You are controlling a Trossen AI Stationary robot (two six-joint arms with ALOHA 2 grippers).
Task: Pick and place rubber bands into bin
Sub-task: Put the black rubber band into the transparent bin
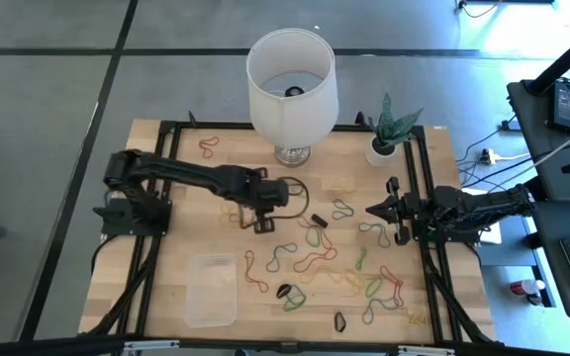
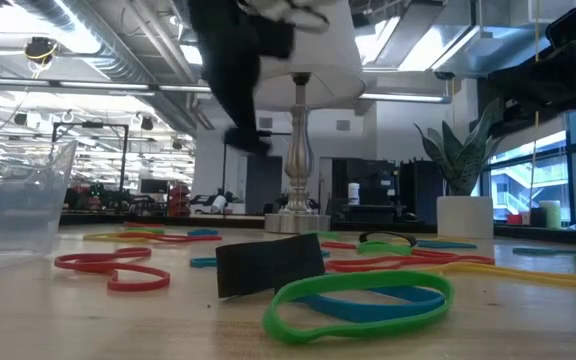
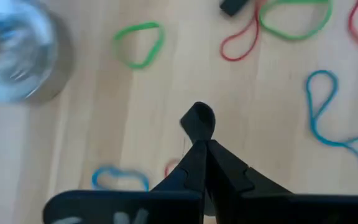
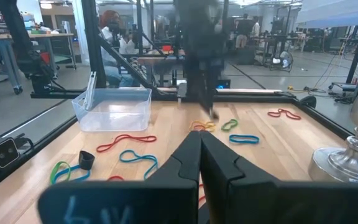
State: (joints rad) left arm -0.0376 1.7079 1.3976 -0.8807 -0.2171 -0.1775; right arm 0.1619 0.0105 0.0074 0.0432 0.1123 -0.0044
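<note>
**Robot:** Two fingers of my left gripper [image 3: 202, 144] are pressed together with a black band between them. They sit above bare wood near the middle of the table [image 1: 166, 247].

**Listener:** Where are the rubber bands compared with that gripper?

**Robot:** Nearest, in my left wrist view, a blue band [image 3: 120, 177] and a scrap of a red one lie just beside my fingers, close to the wrist. A green loop [image 3: 140, 43] lies farther out past my fingertips, apart from them. Beyond that are a red band [image 3: 241, 40] and a larger green band [image 3: 294, 18], and a long blue band [image 3: 325, 109] off to one side. None of them touches my fingers.

**Listener:** And the bin?

**Robot:** From above, the clear bin [image 1: 212, 289] stands near the front edge, on my left arm's side, well apart from the left gripper [image 1: 262, 223]. It holds no bands. Most rubber bands [image 1: 310, 259] are scattered between the two arms and toward the front right.

**Listener:** What lies farther off?

**Robot:** My right gripper [image 1: 396, 210] waits at the table's right edge, fingers together and holding nothing. At the back stand a white lamp [image 1: 291, 84] and a potted plant [image 1: 389, 133].
</note>
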